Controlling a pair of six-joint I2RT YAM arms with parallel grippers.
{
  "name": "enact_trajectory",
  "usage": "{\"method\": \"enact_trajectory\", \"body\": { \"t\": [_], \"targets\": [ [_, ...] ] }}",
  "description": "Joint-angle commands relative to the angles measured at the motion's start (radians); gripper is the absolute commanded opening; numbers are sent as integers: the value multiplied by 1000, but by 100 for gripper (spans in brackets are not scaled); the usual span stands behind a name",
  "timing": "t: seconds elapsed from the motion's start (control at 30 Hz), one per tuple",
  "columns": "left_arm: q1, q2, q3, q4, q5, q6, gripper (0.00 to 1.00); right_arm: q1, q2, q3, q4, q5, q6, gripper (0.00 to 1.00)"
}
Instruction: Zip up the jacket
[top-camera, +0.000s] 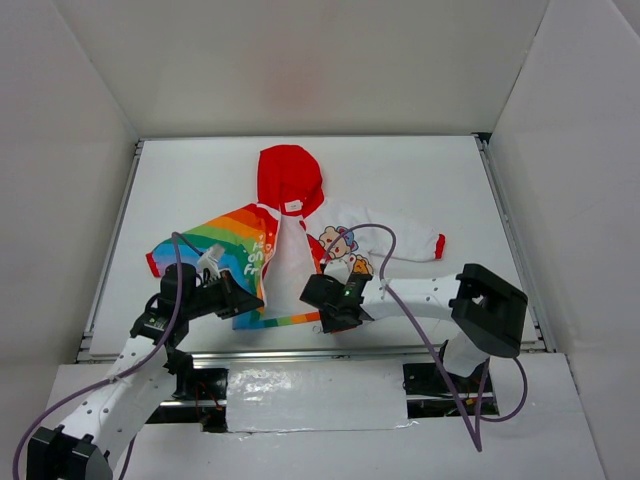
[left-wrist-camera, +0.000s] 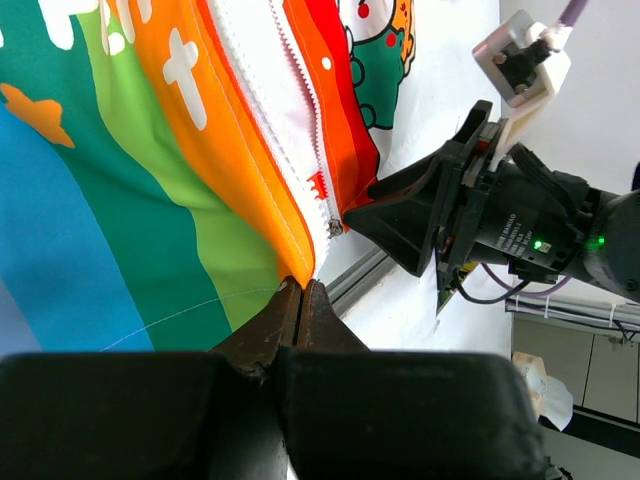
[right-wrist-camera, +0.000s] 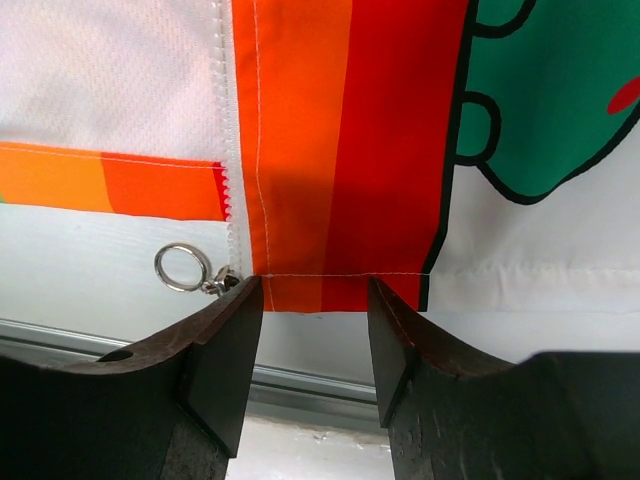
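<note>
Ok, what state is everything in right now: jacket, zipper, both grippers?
jacket: lying flat, front open.
zipper: undone, halves apart.
pull ring: at the bottom hem, not gripped.
left gripper: shut on the striped half's hem.
right gripper: open, fingers either side of the printed half's hem, beside the pull ring.
</note>
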Motion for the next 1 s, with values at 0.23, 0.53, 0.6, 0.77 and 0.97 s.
{"method": "enact_trajectory", "body": {
  "t": [0.23, 0.53, 0.6, 0.77, 0.97],
  "targets": [
    [0, -22, -2, 48, 40, 16, 0, 11, 89, -1, 8, 16, 10, 50],
    [0, -28, -3, 47, 43, 16, 0, 20, 114, -48, 74, -49, 18, 25],
    [0, -31, -3, 45, 41, 16, 0, 20, 112, -48, 74, -49, 19, 23],
    [0, -29, -2, 40, 37, 16, 0, 20, 101, -44, 83, -44, 15, 0],
    [0, -29, 4, 37, 32, 16, 0, 19, 11, -101, 228, -101, 18, 0]
  ]
}}
